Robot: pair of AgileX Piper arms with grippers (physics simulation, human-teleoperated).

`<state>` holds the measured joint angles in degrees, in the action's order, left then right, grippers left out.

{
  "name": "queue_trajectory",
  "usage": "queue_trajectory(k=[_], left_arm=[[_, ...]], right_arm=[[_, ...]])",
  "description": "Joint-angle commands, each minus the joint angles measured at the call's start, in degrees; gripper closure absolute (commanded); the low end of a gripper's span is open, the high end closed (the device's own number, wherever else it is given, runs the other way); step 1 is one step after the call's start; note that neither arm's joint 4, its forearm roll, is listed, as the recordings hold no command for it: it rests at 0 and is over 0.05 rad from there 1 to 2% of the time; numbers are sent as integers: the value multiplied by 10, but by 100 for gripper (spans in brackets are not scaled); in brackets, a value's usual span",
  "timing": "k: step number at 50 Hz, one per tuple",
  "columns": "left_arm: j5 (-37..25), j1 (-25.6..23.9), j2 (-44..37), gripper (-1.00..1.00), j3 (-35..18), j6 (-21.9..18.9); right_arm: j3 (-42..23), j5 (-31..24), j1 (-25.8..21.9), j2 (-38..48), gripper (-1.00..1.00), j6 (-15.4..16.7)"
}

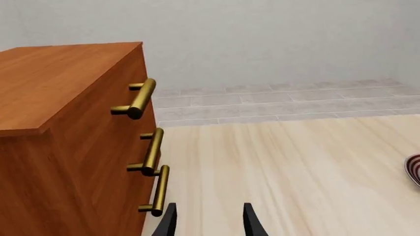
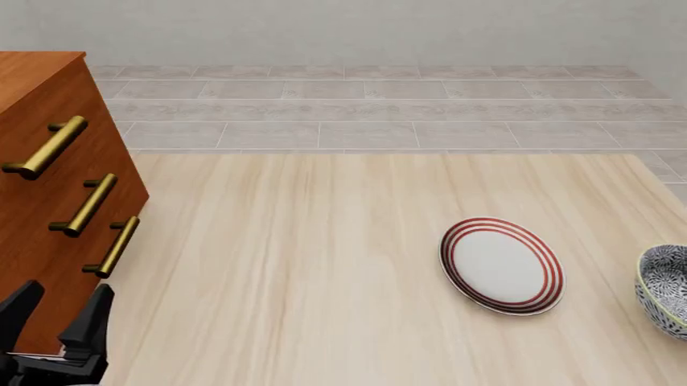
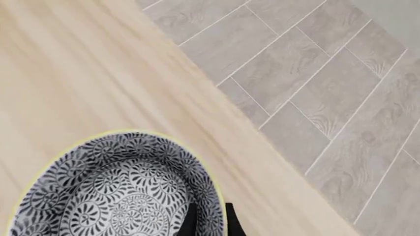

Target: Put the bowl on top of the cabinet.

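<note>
Black fingers of the left tool (image 2: 59, 314) stand apart at 7 o'clock on the pale wood counter (image 2: 322, 265), beside one cabinet (image 2: 43, 233) at 9 with three handles. Grey tiled floor lies beyond. One plate (image 2: 501, 264) sits at 4. One bowl (image 2: 665, 291), cut off at 3, has its rim pinched by the right tool (image 3: 210, 220).

Front cam sits high, looking down the counter (image 2: 322, 265). Left wrist cam is low by the cabinet (image 1: 59, 137), facing the far edge. Right wrist cam hovers close over the bowl (image 3: 118, 191) at the counter's right edge; front cam catches both too.
</note>
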<state>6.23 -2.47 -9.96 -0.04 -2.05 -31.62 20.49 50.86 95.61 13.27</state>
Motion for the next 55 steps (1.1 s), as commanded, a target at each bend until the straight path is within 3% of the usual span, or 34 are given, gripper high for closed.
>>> queue_trajectory(k=[1, 13, 16, 55], left_arm=[[-3, -1, 4, -100, 0, 0], [-8, 1, 11, -100, 0, 2], [-10, 1, 14, -100, 0, 1], [-14, 0, 21, -100, 0, -1]], right_arm=[[4, -4, -6, 3, 100, -8], [2, -39, -12, -54, 100, 0], [6, -39, -9, -71, 100, 22], [-37, -173, -75, -253, 100, -1]])
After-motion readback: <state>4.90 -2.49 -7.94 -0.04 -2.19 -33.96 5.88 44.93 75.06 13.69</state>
